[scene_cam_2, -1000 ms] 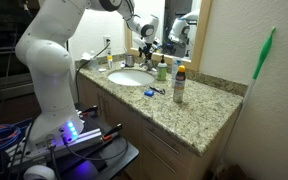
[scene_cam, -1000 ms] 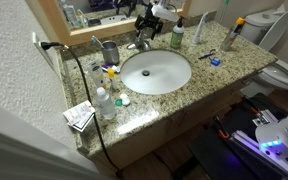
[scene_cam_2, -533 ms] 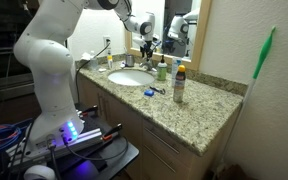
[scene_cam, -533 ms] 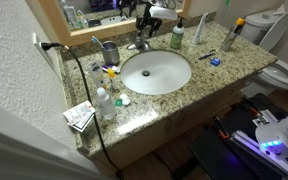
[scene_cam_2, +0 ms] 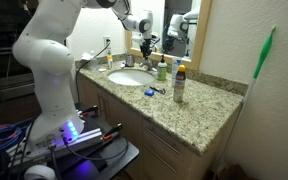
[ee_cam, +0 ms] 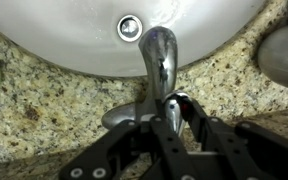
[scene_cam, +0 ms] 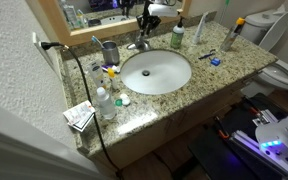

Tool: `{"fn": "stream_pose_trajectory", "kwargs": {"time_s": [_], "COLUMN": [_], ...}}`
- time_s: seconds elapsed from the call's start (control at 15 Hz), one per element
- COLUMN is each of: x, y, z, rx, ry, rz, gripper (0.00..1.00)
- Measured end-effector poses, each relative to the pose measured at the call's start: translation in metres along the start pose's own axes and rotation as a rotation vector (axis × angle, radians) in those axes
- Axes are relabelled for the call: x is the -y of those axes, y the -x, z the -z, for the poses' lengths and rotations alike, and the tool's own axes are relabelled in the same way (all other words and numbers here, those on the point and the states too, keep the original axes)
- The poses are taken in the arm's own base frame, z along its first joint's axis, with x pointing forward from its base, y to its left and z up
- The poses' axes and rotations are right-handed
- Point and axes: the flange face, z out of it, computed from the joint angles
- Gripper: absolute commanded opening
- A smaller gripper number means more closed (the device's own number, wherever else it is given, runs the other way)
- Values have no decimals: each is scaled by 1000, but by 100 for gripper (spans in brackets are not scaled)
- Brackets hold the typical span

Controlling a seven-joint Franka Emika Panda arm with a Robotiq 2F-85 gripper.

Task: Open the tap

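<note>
**While fingers pinch its lever, tap stands at basin's back rim**

Where the wrist view looks down, the fingers come in from 6 o'clock and are drawn close together. A shiny bit of the lever shows in the narrow gap between them, so they appear to be pinching it. The chrome spout runs from the fingers toward 12 o'clock and reaches over the white basin. The drain lies just beyond the spout's tip, at about 11 o'clock. The tap's base plate rests on the speckled granite surface, at 9 o'clock from the fingers.

In an exterior view the tap stands on the surface at roughly 11 o'clock on the rim of the oval basin, just below the mirror. The fingers come down on it from above. A grey cup stands at 9 o'clock from the tap, near it. A green bottle stands at 3 o'clock, also near.

In an exterior view from the side, the white arm rises at 9 o'clock and bends over the surface. The fingers hang over the tap at the far edge of the basin. The green bottle stands just beside the basin at 3 o'clock.
</note>
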Motion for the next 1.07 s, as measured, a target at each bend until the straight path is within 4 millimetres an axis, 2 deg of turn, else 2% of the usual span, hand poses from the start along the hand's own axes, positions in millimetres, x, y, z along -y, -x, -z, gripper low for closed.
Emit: {"fn": "stream_pose_trajectory", "kwargs": {"time_s": [0.2, 0.6, 0.73, 0.8, 0.87, 0.93, 1.0, 1.07], "x": [-5, -31, -37, -37, -35, -33, -30, -28], "y": [-2, -8, -6, -5, -3, 0, 3, 8], "z": [1, 10, 22, 37, 56, 75, 92, 106], "rx": [9, 19, 15, 5, -10, -27, -44, -58], "ry": [-33, -200, -237, -265, -295, -317, -323, -317], "rz": [-27, -90, -113, -127, -141, -149, -144, -131], "gripper": [7, 7, 7, 7, 20, 51, 47, 48]}}
